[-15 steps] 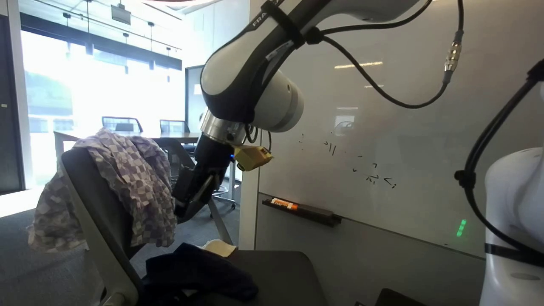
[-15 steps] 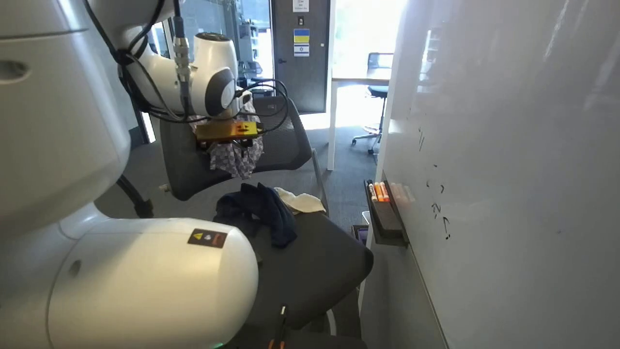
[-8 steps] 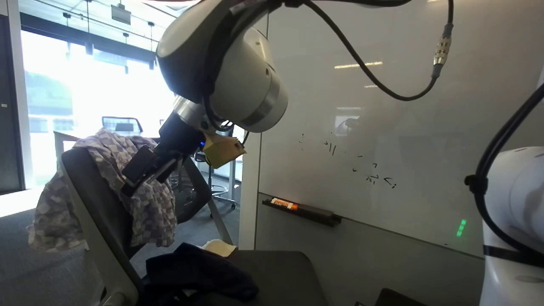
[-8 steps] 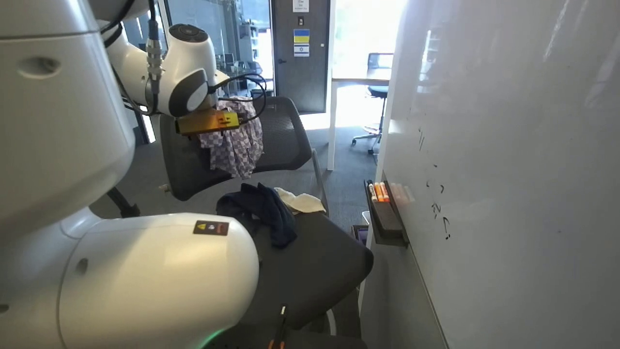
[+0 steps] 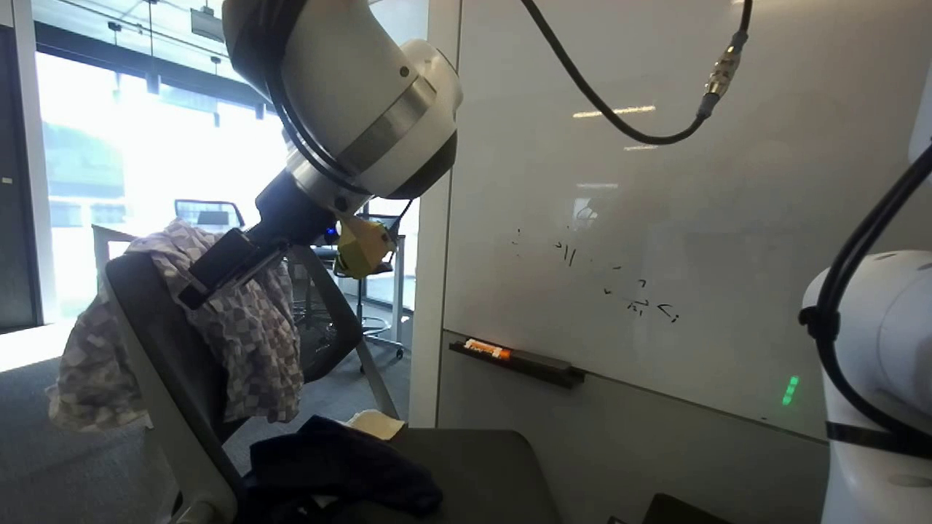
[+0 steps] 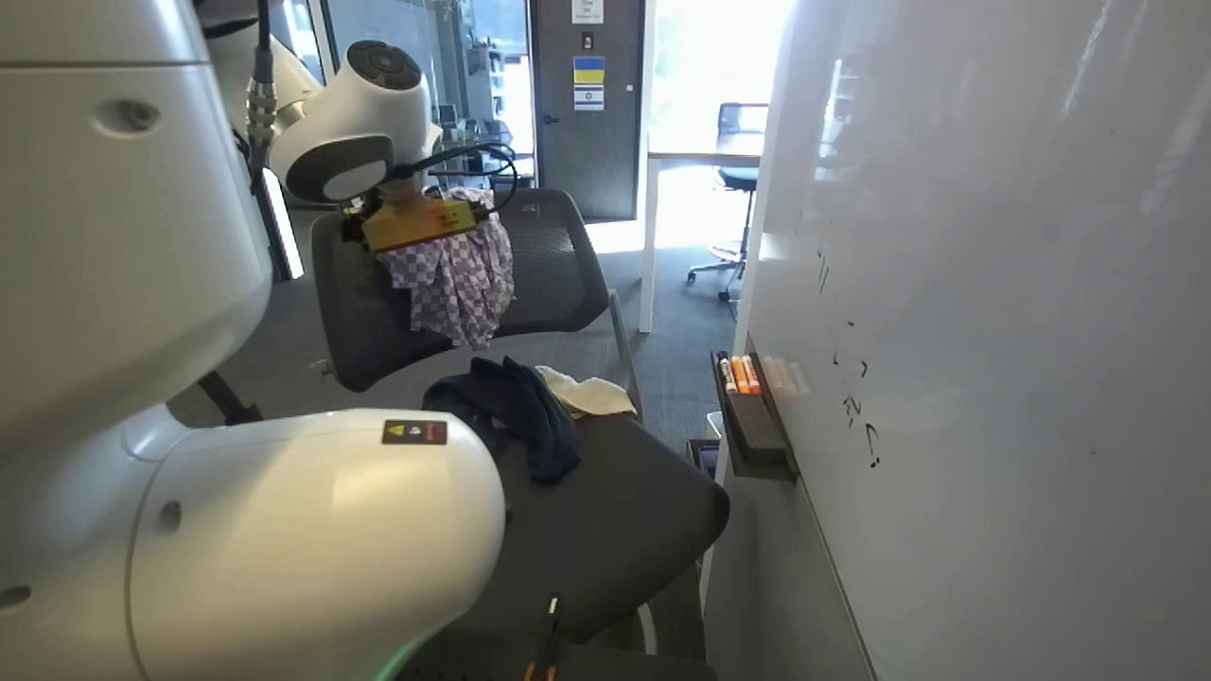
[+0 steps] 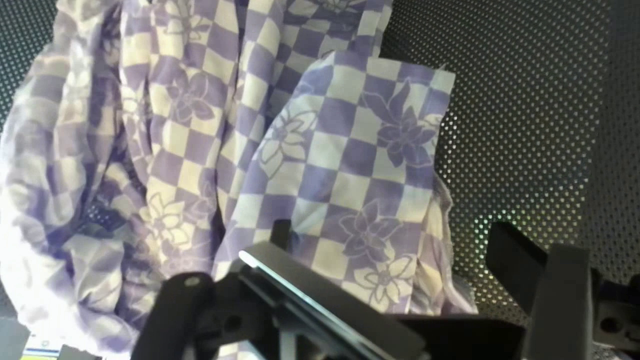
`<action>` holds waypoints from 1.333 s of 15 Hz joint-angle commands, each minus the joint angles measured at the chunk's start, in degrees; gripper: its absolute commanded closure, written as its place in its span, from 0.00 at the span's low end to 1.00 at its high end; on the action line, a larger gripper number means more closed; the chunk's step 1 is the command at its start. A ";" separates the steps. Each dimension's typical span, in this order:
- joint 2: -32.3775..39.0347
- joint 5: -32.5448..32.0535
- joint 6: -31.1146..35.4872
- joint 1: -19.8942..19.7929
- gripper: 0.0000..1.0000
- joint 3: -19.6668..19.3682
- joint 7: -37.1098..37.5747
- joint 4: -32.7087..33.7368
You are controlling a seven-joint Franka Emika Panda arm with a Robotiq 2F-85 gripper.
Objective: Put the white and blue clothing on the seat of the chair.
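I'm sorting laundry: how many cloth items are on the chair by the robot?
3: the checked clothing over the chair back, the dark garment on the seat, and the cream cloth beside it. More may hide underneath.

Dark garment (image 6: 528,409) hides part of the seat (image 6: 605,520)

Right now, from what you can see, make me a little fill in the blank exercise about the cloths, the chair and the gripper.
On the chair, the checked cloth hangs over the ____.
The dark cloth lies on the chair's ____.
The checked cloth's print mixes squares with ____.
In the wrist view, the gripper is ____, not shut.

Missing words: back; seat; flowers; open.
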 commanded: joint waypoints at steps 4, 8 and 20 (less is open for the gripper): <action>2.03 22.30 -5.58 -0.40 0.00 -2.51 -27.75 2.83; 4.27 40.60 -10.19 -1.26 0.00 -3.70 -44.72 3.40; 9.99 78.92 -23.77 -2.68 0.41 -6.87 -86.45 4.49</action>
